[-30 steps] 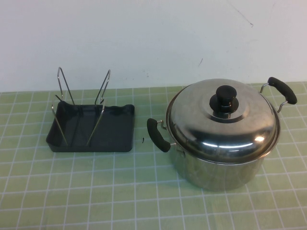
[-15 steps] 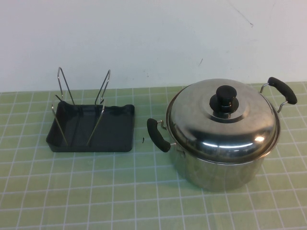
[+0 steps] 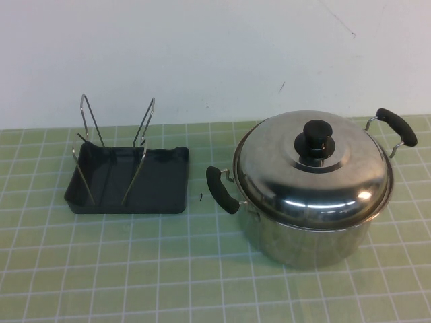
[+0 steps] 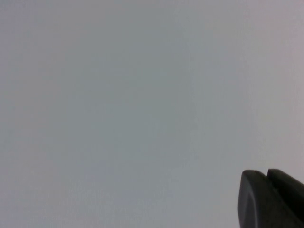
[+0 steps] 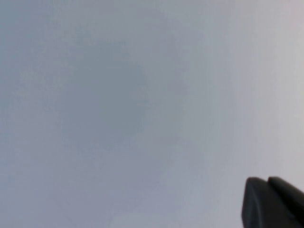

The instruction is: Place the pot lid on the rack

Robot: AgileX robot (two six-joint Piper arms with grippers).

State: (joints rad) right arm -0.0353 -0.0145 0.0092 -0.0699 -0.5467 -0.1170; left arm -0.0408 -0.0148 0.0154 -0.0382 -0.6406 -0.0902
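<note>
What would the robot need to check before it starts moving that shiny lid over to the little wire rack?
1. Pot lid seated on the pot, knob exposed: ok.
2. Rack upright, wire uprights free, nothing in it: ok.
3. Path between pot and rack unobstructed: ok.
4. Left gripper located: not ok; absent from the high view, its wrist view shows only a blank surface.
5. Right gripper located: not ok, likewise.
6. Jaws ready: not ok, both shut.

High view angled down at table (image 3: pixel 101 269); wrist views face blank surface; no shared content.
</note>
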